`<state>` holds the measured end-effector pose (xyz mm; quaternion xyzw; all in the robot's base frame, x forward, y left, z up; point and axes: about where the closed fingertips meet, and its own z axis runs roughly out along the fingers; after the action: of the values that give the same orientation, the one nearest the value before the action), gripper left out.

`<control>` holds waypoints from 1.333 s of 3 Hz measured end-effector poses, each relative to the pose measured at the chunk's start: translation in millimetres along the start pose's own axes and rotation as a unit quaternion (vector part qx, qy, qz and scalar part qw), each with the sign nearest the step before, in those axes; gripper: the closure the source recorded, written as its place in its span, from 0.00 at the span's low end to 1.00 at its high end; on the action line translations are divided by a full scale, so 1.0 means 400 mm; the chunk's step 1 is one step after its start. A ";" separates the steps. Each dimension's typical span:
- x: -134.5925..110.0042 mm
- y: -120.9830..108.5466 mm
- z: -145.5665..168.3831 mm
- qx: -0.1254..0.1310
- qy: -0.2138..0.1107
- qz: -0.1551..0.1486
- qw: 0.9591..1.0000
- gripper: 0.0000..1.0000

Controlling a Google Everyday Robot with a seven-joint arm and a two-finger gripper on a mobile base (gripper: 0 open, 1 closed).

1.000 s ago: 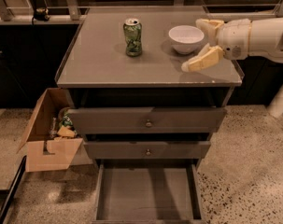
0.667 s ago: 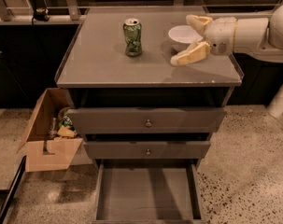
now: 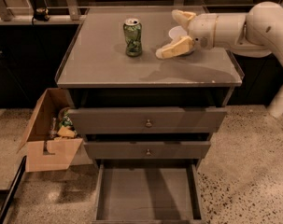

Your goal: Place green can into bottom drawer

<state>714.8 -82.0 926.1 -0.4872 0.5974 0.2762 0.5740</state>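
Observation:
The green can [image 3: 132,37] stands upright on the grey cabinet top [image 3: 99,64], silver top and pull tab showing. My gripper [image 3: 171,32] hovers just to the can's right, open, its two tan fingers [image 3: 174,48] spread wide with nothing between them. The white arm reaches in from the right edge. Below, the bottom drawer [image 3: 148,196] is pulled out, and its flat grey floor is bare. A white bowl [image 3: 178,32] is mostly hidden behind the gripper.
Two knobbed drawers [image 3: 148,121] above the bottom one are closed. An open cardboard box [image 3: 50,134] with items inside sits on the speckled floor left of the cabinet. A dark counter runs along the back.
The gripper has moved left across the cabinet top, from beside the bowl toward the can, and now covers most of the bowl. The can has not moved.

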 end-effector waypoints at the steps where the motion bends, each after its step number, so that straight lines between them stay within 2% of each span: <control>1: 0.008 -0.015 0.077 -0.003 -0.005 0.005 1.000 0.00; 3: 0.004 -0.015 0.155 -0.021 -0.007 0.003 1.000 0.00; 4: 0.002 -0.015 0.230 -0.043 -0.001 -0.002 0.999 0.00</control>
<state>758.7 -2.7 909.3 -0.5124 0.5838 0.3011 0.5532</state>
